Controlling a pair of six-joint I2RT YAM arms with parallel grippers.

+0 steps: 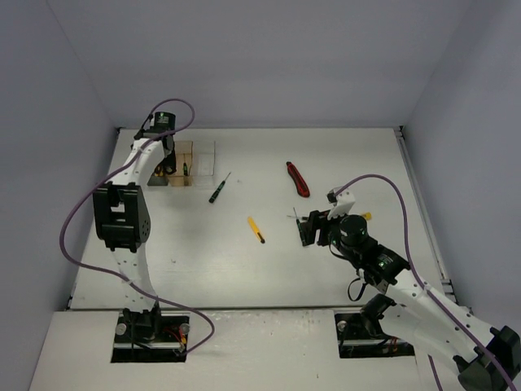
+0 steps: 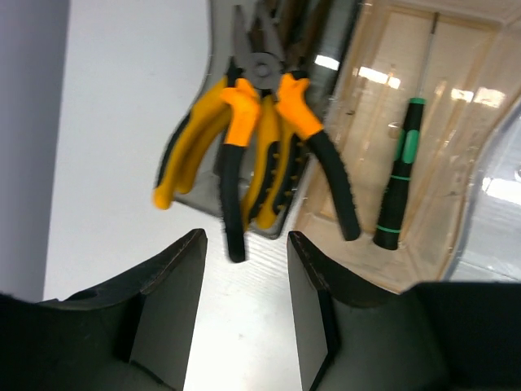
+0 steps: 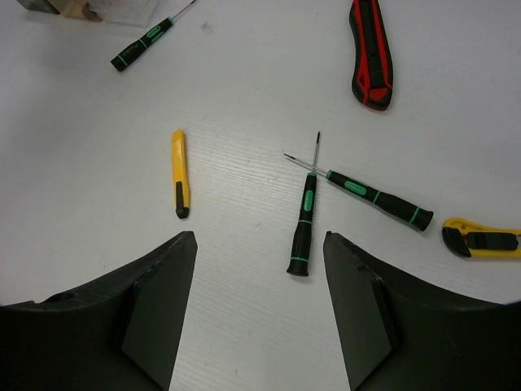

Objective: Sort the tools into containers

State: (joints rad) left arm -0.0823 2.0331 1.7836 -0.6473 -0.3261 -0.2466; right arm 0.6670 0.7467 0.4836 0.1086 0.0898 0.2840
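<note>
In the left wrist view, several yellow- and orange-handled pliers (image 2: pixel 260 122) lie piled in the smoky grey bin (image 2: pixel 216 49). A black-and-green screwdriver (image 2: pixel 399 179) lies in the amber bin (image 2: pixel 366 122), and the clear bin (image 2: pixel 501 195) is beside it. My left gripper (image 2: pixel 244 277) is open and empty just in front of the grey bin. My right gripper (image 3: pixel 256 244) is open and empty above the table. Ahead of it lie two crossed screwdrivers (image 3: pixel 303 224), a yellow utility knife (image 3: pixel 179 173), a red-handled tool (image 3: pixel 370 53), another yellow knife (image 3: pixel 482 239) and a third screwdriver (image 3: pixel 151 37).
From above, the bins (image 1: pixel 195 159) stand at the far left beside my left gripper (image 1: pixel 163 167). Loose tools lie across the middle, from a screwdriver (image 1: pixel 218 189) to the red tool (image 1: pixel 298 179). My right gripper (image 1: pixel 309 228) is right of centre. Walls close the table's sides.
</note>
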